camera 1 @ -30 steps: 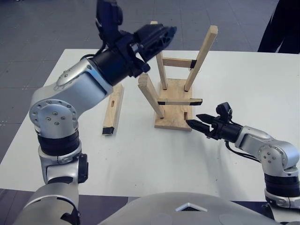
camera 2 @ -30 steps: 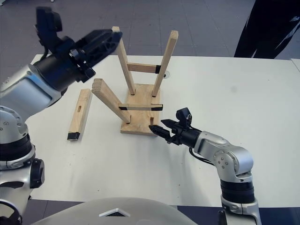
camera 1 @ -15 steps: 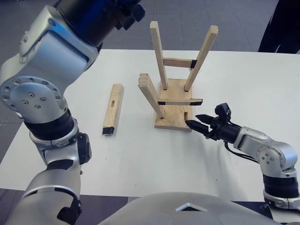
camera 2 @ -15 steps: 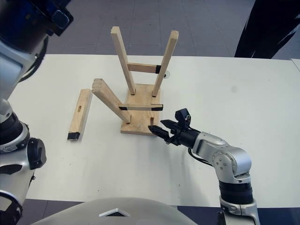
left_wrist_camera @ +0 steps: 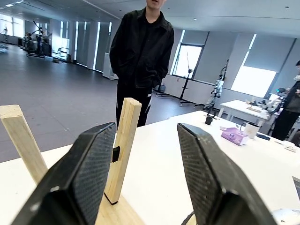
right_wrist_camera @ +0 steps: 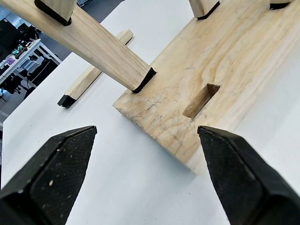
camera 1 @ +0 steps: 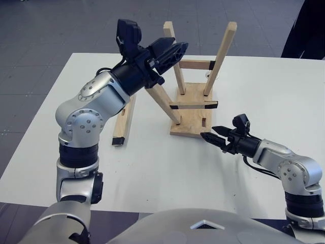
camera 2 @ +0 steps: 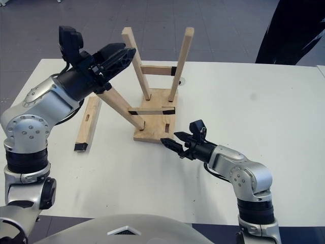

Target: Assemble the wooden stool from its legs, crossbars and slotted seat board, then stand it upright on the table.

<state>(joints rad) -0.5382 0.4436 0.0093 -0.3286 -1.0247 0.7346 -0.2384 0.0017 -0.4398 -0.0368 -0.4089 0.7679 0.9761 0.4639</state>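
At mid-frame on the worktop (camera 1: 264, 86) I see the seat board (camera 1: 190, 124) with legs (camera 1: 221, 56) upward, left gripper (camera 1: 176, 51) open above, right gripper (camera 1: 209, 133) open near its lower corner.

The seat board (camera 1: 189, 118) lies flat at the middle of the bench (camera 1: 152, 173). 2 legs stand in its far side, the far-left leg (camera 1: 179, 81) and the far-right leg (camera 1: 219, 58), with a crossbar (camera 1: 195, 64) between them. A 3rd leg (camera 1: 165, 104) rises from the near-left corner, leaning left, with a 2nd crossbar (camera 1: 195, 105) running right from it. The near-right slot (camera 1: 203, 122) holds nothing. A loose leg (camera 1: 122, 124) lies left of the board. The left jaws hang just beside the far-left leg; the right jaws sit near the board's near-right corner.
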